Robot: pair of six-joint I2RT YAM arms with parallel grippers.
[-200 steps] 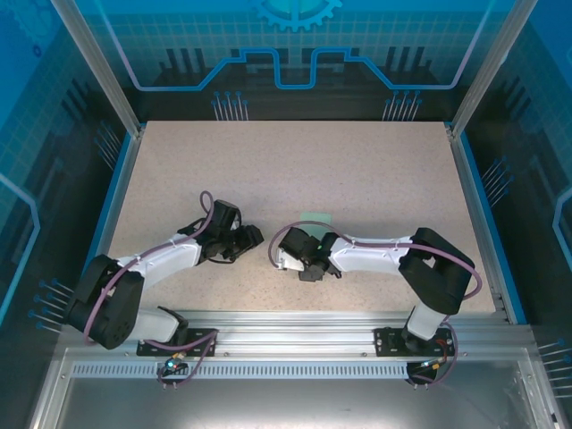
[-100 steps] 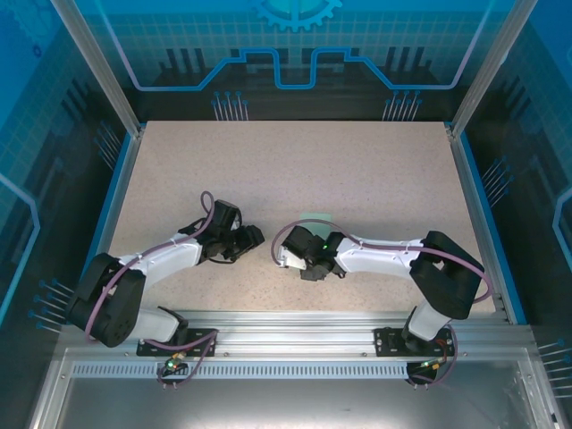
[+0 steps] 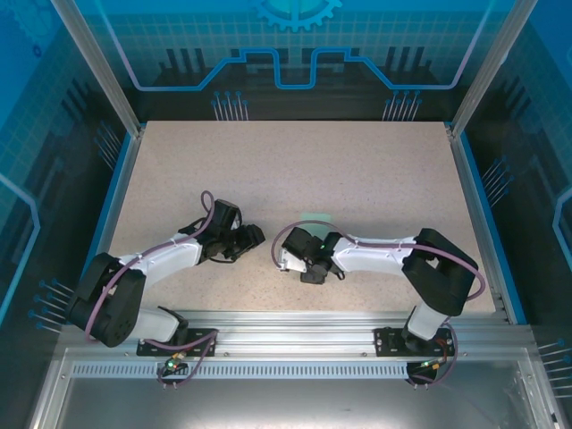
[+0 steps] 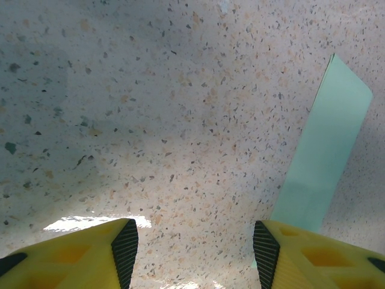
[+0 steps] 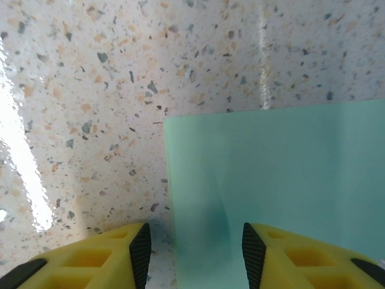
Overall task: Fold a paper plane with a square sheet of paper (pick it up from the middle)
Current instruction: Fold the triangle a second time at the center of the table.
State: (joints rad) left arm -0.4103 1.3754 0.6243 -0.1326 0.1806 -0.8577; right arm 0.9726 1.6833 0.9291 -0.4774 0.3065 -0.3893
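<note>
The square sheet of paper (image 5: pixel 283 180), pale mint green, lies flat on the speckled table. My right gripper (image 5: pixel 195 256) hovers low over it, open. The sheet's left edge runs between the yellow fingers, and neither pad touches the paper. A faint shadow or dent marks the paper between the pads. In the top view only a sliver of the paper (image 3: pixel 315 217) shows beyond the right wrist. My left gripper (image 4: pixel 195 253) is open over bare table. The paper (image 4: pixel 328 150) appears as a narrow strip beside its right finger (image 4: pixel 264 253). In the top view, the left gripper (image 3: pixel 253 236) sits left of the sheet.
The speckled tabletop (image 3: pixel 357 170) stretches wide behind both arms. Blue rails (image 3: pixel 474 206) and clear enclosure walls border it. An aluminium rail (image 3: pixel 295 320) runs along the near edge by the arm bases.
The right arm swayed slightly right and back, staying over the paper. Its jaws look a little wider apart. The left arm has not moved.
</note>
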